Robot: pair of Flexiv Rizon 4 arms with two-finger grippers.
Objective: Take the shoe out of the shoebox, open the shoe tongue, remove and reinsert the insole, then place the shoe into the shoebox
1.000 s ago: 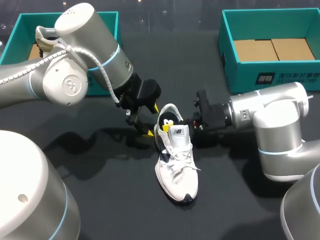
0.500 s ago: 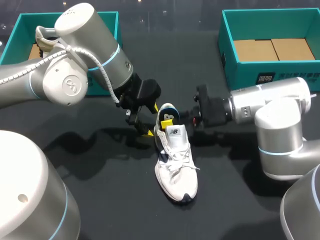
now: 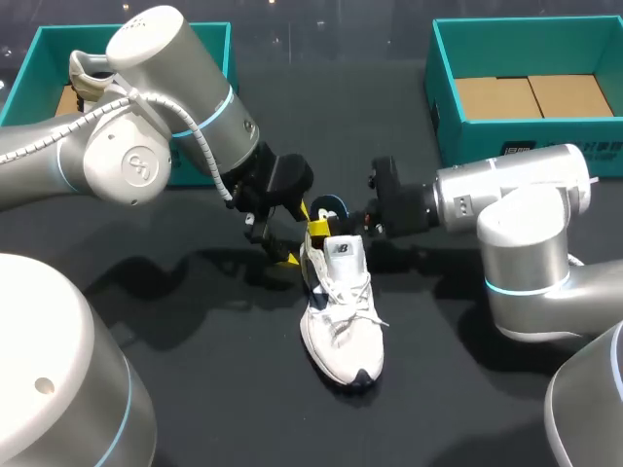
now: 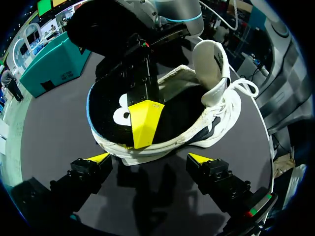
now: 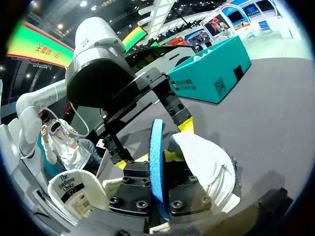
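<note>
Looking down from the head view, a white shoe (image 3: 341,311) is seen lying on the dark table (image 3: 438,389), outside both boxes, with its heel toward the two grippers. A small logo label is carried on the raised tongue (image 3: 343,251); its print reads "NB". The left gripper (image 3: 298,235) is set at the heel with its fingers spread. The right gripper (image 3: 329,224) is brought in from the opposite side, and the blue-edged insole (image 3: 329,204) is pinched between its fingers, standing up out of the heel opening. Two teal boxes are set at the far side of the table. The left shoebox (image 3: 24,83) is largely hidden by the left arm. In the right shoebox (image 3: 467,146) only brown cardboard flaps are seen, and white print is borne on its front wall.

In the left wrist view, that gripper's yellow fingertips (image 4: 98,158) are held wide apart, with the heel just ahead of and between them. The insole's black face, marked in white, is shown upright in the heel, and a yellow fingertip of the right gripper is laid against it.

In the right wrist view, the insole is clamped edge-on between that gripper's black fingers (image 5: 189,191), with the white shoe just beside them. Printed codes are seen on the wall of the teal box beyond.
</note>
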